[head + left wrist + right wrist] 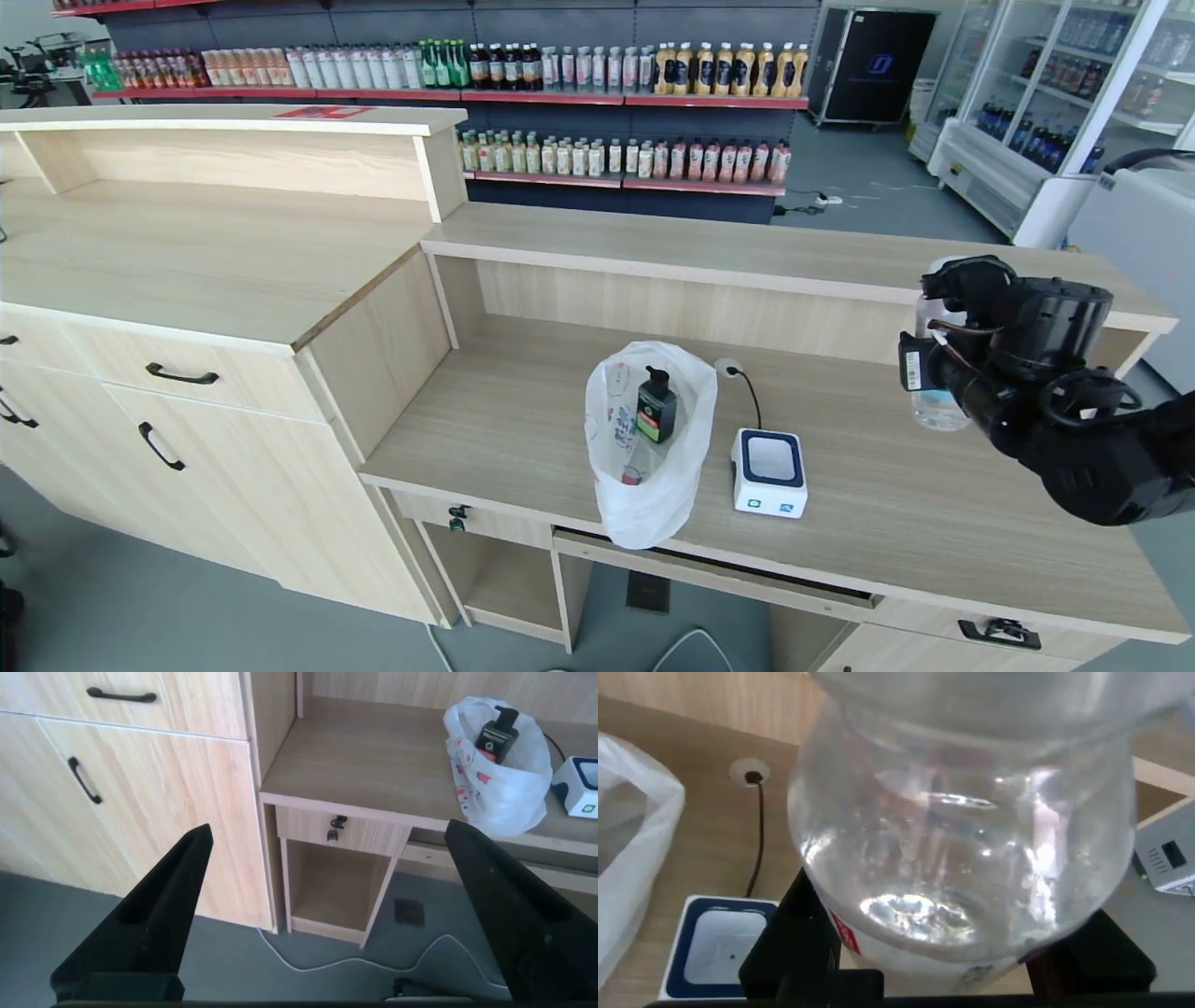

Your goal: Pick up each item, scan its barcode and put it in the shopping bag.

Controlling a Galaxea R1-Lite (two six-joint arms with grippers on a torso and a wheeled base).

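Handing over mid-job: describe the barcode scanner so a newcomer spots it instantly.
On the lower wooden counter, find the white shopping bag near the front edge. Beside it, on the robot's right, lies the scanner: a flat white box with a blue-framed window and a black cable, unlike the soft bag.

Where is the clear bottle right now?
In the head view the bottle is on the right, gripped in the right arm's jaws over the counter, to the right of the scanner and bag.
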